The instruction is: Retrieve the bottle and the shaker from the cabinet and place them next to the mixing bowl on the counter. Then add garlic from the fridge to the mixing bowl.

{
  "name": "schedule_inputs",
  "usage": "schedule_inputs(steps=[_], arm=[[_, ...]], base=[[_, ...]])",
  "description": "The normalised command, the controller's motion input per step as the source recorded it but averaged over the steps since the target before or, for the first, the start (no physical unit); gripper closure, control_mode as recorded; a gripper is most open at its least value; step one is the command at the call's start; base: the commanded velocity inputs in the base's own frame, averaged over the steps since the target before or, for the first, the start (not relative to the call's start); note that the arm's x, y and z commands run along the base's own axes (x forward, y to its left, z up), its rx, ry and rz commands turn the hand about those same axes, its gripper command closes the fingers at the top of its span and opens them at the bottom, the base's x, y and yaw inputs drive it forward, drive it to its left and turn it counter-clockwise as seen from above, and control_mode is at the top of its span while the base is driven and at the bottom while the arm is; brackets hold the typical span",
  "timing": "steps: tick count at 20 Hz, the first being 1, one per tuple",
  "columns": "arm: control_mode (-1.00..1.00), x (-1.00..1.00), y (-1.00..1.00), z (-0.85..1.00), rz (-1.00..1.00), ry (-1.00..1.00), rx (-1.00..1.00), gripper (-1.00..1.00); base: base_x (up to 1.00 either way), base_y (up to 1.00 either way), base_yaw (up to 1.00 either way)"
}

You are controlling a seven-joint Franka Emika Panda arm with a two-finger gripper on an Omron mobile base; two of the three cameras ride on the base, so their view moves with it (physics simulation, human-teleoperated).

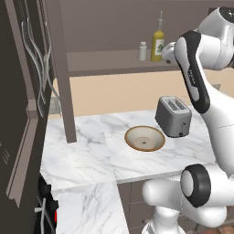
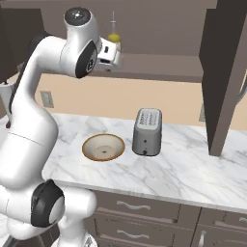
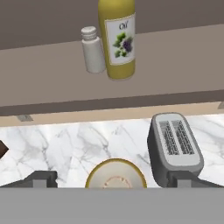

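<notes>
Hand view: bottle (image 3: 117,39) and shaker (image 3: 92,49) stand close together on the cabinet (image 3: 52,83) shelf, awaiting retrieval. The gripper (image 3: 111,178) hangs wide open and empty, apparently lining up a grasp.

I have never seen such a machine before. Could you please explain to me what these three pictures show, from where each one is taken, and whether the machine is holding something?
The white machine is a robot arm on a driving base, in a simulated kitchen. Two pictures come from cameras on the base, behind the arm to its left and to its right. The third comes from a camera on the hand, looking along the gripper, whose two fingers stand wide open and hold nothing.

On the marble counter lie a shallow mixing bowl and, beside it, a silver toaster. Above, on the open cabinet's shelf, stand a yellow oil bottle and a small white shaker, close together. The hand is raised near that shelf, in front of the bottle.
</notes>
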Motion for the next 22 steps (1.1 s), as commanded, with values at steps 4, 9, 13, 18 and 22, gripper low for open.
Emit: schedule_inputs(steps=[4,9,13,18,22], arm=[[-1.0,0.29,-0.21,0.0,0.13,-0.04,0.03,-1.0],[-1.0,0.31,0.07,0.0,0.02,-0.12,0.0,-1.0],[-1.0,0.5,0.17,0.0,0.0,-0.08,0.0,-1.0],[-1.0,0.64,0.18,0.0,0.0,-0.01,0.0,-1.0],[-1.0,0.48,0.03,0.03,0.0,0.02,-0.02,-1.0]], base=[[0.0,0.0,0.0],[0.0,0.0,0.0],[0.0,0.0,0.0],[0.0,0.0,0.0],[0.0,0.0,0.0]])
